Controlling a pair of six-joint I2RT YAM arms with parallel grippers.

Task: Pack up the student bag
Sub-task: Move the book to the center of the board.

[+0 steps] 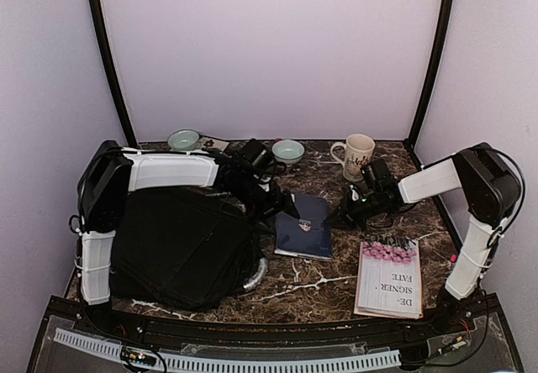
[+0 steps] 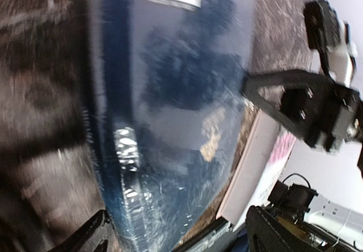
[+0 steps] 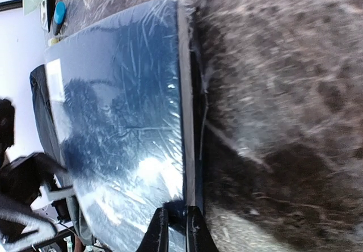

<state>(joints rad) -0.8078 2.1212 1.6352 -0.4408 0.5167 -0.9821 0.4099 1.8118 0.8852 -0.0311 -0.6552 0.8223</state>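
Black soft fabric backpack (image 1: 181, 247) probably sags; grab its grey handle (image 1: 256, 274). Left gripper (image 1: 288, 209) gapes empty over dark blue notebook (image 1: 304, 228); right gripper (image 1: 335, 219) pinched together at its edge.

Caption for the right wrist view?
Right gripper pinches the edge of a dark blue plastic-wrapped notebook on the brown marble table.

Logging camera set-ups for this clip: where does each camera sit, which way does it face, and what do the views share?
Top external: above and behind the robot, looking down on the table; left arm and right arm show.
Left wrist: on the left arm, facing down at the dark blue notebook; left pincer open at the bottom edge.
Right wrist: low beside the notebook's edge; right pincer closed on it.
Shared: all three see the notebook.
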